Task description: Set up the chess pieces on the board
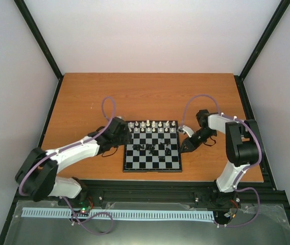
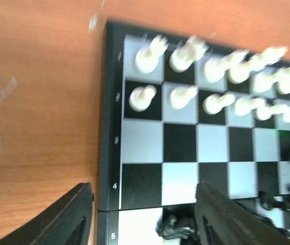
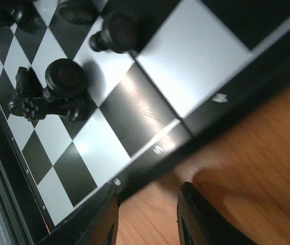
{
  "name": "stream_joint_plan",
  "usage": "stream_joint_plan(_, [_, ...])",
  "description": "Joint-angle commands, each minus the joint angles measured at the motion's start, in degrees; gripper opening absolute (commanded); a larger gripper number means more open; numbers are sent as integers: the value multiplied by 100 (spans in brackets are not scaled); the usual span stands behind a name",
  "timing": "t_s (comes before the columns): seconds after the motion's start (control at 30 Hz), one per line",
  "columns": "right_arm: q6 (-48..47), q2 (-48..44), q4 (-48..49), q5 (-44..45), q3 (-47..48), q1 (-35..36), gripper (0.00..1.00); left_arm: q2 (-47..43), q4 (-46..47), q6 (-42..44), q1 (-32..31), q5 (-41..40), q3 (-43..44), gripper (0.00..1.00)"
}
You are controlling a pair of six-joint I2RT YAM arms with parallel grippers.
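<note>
A: Room first. What's around the rig?

B: Plain white walls (image 1: pixel 150 30) on three sides, with black corner posts (image 1: pixel 39 38). Below them is a flat orange-brown wooden tabletop (image 1: pixel 150 92).

A: What's carrying things?

B: A small black-and-silver checkered chessboard with a thin black rim (image 1: pixel 151 170). It sits toward the table's near edge, between the two arms. The white chess pieces (image 1: pixel 152 126) stand upright in its two far rows. The black chess pieces (image 1: pixel 155 149) are bunched on the middle squares, and the right wrist view shows some on their sides.

A: And the left claw?

B: The left gripper (image 2: pixel 145 219) straddles the board's left rim at the ranks marked 4 and 5. Its fingers are spread wide, one over wood and one over squares. A single black piece (image 2: pixel 174 228) sits just beside the inner finger. It's blurred, so I can't tell if they touch. Nothing is pinched.

A: Right one?

B: The right gripper (image 3: pixel 147 217) is just off the board's right rim. Its fingers are apart, with wood showing through the gap, and it grips nothing.
</note>
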Motion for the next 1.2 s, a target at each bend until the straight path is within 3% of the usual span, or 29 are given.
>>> stream_joint_plan(0.0, [5,-438,-151,192,304,-415,32,-739,-1128,377,-51,-577,749,62])
stream_joint_plan(0.27, [311,-2262,-211,153,578,-557,40,-1410,-2918,1809,-51,-722,2216,82])
stream_joint_plan(0.3, [425,-2465,-128,105,581,-554,41,-1477,-3030,2018,-50,-793,2355,92])
stream_joint_plan(0.37, [589,-2807,35,-98,527,-557,42,-1614,-3136,2385,-50,-873,2513,99])
stream_joint_plan(0.5, [895,-3265,425,-439,217,-556,43,-1687,-3119,3105,-50,-1142,2447,100])
stream_joint_plan(0.57, [957,-3430,665,-492,-34,-557,43,-1810,-2830,3005,-52,-1548,2080,100])
stream_joint_plan(0.67, [862,-3567,776,-299,-270,-557,44,-1838,-2296,3163,-40,-1186,1699,100])
stream_joint_plan(0.87, [801,-3746,879,-205,-404,-556,44,-1364,-2861,2976,-36,-1358,2192,100])
stream_joint_plan(1.17, [715,-3707,874,-299,-432,-557,44,-1745,-2788,2934,18,-1859,1986,100])
